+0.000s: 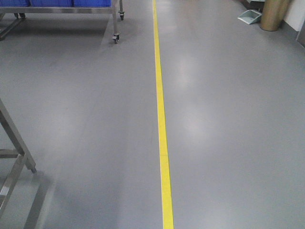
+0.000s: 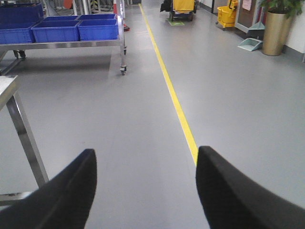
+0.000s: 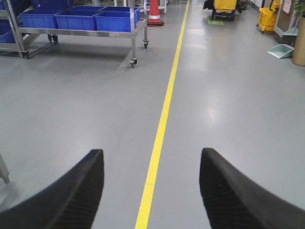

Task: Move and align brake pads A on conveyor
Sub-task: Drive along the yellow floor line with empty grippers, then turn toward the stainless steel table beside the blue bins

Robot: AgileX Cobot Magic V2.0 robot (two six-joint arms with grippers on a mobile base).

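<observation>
My left pincer (image 2: pixel 146 152) is spread wide, its two black fingers (image 2: pixel 62 191) low in the wrist view with grey floor (image 2: pixel 143 105) and part of a yellow line between them; it holds and touches nothing. My right pincer (image 3: pixel 151 151) is equally wide and empty, and a yellow floor line (image 3: pixel 159 124) runs up between its fingers (image 3: pixel 228 191). The brake pads A and the conveyor appear in none of the three views, so I cannot tell where they lie. The left wrist view shows the corner and leg of a steel worktop (image 2: pixel 8 85) at the left edge, a wheeled rack of blue bins (image 2: pixel 71 28), a gold planter (image 2: pixel 275 31), a pale dustpan (image 2: pixel 250 44) and a yellow mop bucket (image 2: pixel 226 14). Only the right wrist view shows an orange traffic cone (image 3: pixel 154 12) beyond the rack. The front view looks more steeply down and shows mostly floor, the yellow line, a rack castor (image 1: pixel 115 37) and a slanted steel frame (image 1: pixel 14 143) at lower left.
</observation>
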